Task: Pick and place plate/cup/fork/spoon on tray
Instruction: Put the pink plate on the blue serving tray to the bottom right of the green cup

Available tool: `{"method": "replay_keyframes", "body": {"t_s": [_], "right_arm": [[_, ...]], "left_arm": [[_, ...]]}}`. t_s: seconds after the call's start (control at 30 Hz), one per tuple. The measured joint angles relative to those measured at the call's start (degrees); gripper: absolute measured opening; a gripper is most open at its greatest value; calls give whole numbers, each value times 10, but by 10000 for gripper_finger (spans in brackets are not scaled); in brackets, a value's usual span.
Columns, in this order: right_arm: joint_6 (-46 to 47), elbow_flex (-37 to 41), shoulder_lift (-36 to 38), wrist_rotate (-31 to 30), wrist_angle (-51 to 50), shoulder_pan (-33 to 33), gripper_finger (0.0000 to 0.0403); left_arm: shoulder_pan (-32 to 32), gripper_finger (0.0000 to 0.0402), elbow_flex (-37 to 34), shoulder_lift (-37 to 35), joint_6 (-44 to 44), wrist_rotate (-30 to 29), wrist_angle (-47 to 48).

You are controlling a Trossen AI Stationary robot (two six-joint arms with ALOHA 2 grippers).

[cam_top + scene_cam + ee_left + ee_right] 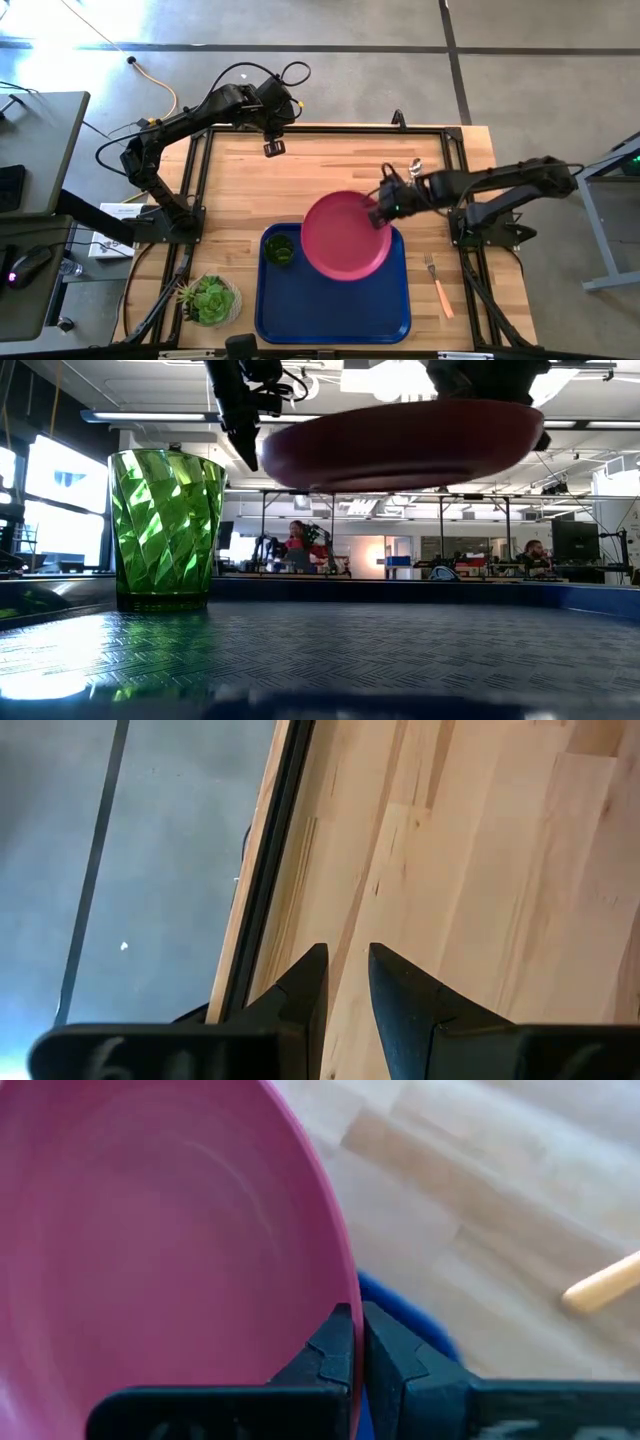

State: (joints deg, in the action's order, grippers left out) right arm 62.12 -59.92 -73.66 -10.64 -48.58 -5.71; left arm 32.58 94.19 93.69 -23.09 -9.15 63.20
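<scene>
Succulent in a pot [208, 300] sits at the near-left corner of the wood-plank surface [330, 165], just left of the tray [310, 318].

My left gripper [273, 148] hangs over the far-left part of the surface, near the black frame edge; jaws nearly closed, narrow gap, holding nothing. Bare butcher-block under it in the left wrist view [345, 970].

Tray: dark-blue plastic, rectangular, rounded corners, raised rim, diamond-textured floor in the low view. Cup [280, 251] stands upright in its far-left corner, translucent green, faceted walls [165, 528].

Plate [346, 235]: round, pink, raised rim, held above the tray's far-right part and overhanging its far edge. In the low view it is clear of the tray floor [400, 445], underside showing, roughly level.

My right gripper [382, 213] is clamped on the plate's right rim; the wrist view shows the jaws pinching the rim edge [357, 1342], blue tray corner just behind.

Spoon [416, 167] lies on the surface at the far right, beyond my right arm. Fork [438, 287] lies right of the tray, tines toward the far side, orange handle toward the near edge, apart from the tray.
</scene>
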Motion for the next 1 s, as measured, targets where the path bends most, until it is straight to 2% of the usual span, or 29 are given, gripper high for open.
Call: {"method": "replay_keyframes", "body": {"t_s": [0.23, 0.4, 0.67, 1.0], "right_arm": [[105, 47, -1, -11, 70, -74, 0], [152, 54, -7, -23, 81, -118, 0], [179, 55, -36, -29, 114, -166, 0], [200, 54, -124, -27, 187, -206, 0]], "left_arm": [[0, 65, 0, 0, 0, 0, 0], [0, 65, 0, 0, 12, 0, 0], [0, 65, 0, 0, 34, 0, 0], [-4, 65, 0, 0, 49, -2, 2]]}}
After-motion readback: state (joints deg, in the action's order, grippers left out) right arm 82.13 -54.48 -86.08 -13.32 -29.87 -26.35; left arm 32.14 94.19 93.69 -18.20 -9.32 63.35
